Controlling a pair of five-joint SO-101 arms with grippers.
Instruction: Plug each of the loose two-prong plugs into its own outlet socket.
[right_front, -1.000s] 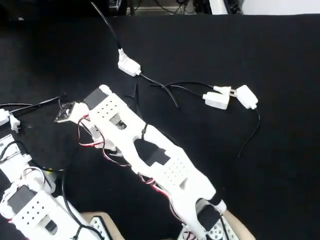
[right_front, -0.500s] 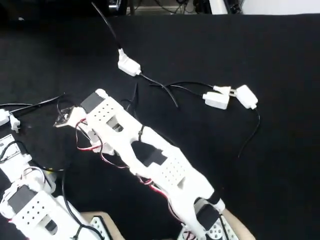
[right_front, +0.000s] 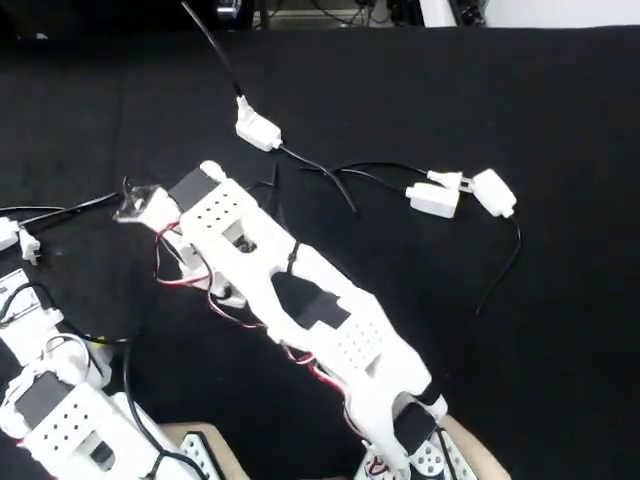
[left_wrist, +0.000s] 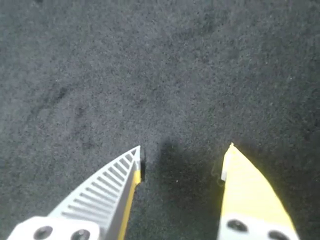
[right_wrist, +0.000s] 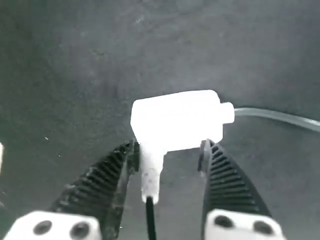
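My right gripper (right_wrist: 167, 150) is part open over a white plug (right_wrist: 175, 120), its fingertips (right_wrist: 127, 150) at the block's near edge; a black cord runs back from the plug's stem and a pale cord leaves its side. In the high view the right gripper (right_front: 137, 205) is at the left-middle of the black cloth, where a black cord (right_front: 60, 210) ends. A joined white plug and socket (right_front: 257, 130) lies farther back. To the right, a white plug (right_front: 432, 200) with bare prongs lies next to a white socket (right_front: 493, 192). My left gripper (left_wrist: 182, 155) hangs open over bare cloth.
Two small white connectors (right_front: 18, 240) lie at the table's left edge. Black cords (right_front: 330, 175) loop across the middle of the cloth. The folded left arm (right_front: 60, 420) sits at the front left. The right arm's body (right_front: 300, 310) crosses the table's centre diagonally.
The right gripper shifted slightly to the left, then rose a little. The plugs lying on the cloth have not moved.
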